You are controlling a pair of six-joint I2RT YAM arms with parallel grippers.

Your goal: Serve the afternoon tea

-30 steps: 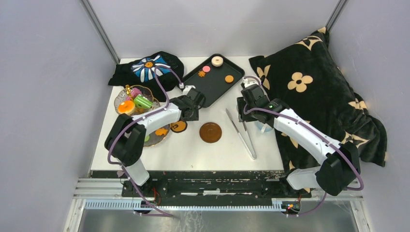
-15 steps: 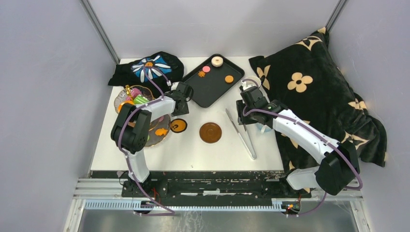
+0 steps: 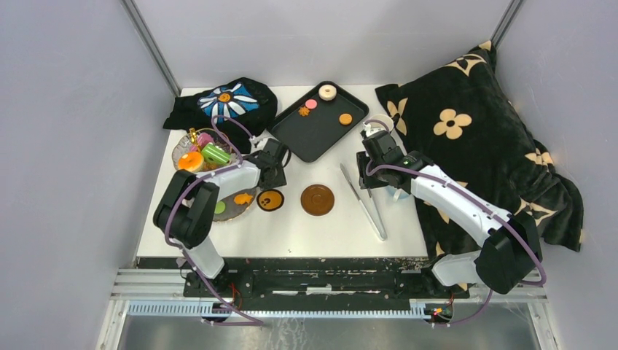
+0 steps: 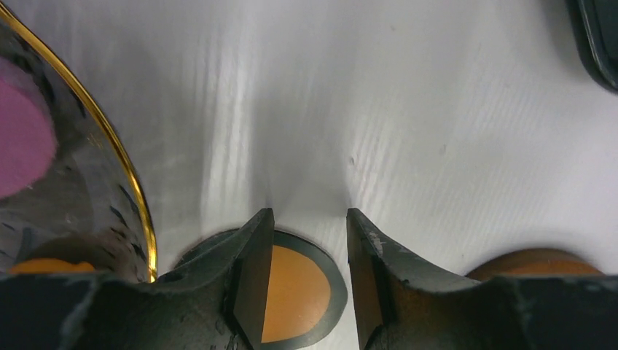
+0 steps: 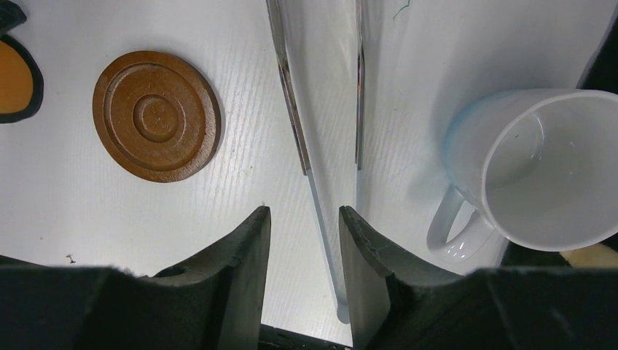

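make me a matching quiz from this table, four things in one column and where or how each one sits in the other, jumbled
Things
1. brown saucer
2. tongs
3. white mug
4. black tray

Places or states
A. empty, beside the black blanket
B. at the back of the table, holding a few small pastries
C. lying flat between the saucer and the mug
D. mid-table, with nothing on it

Pairs: 1-D, 2-C, 3-A, 4-B
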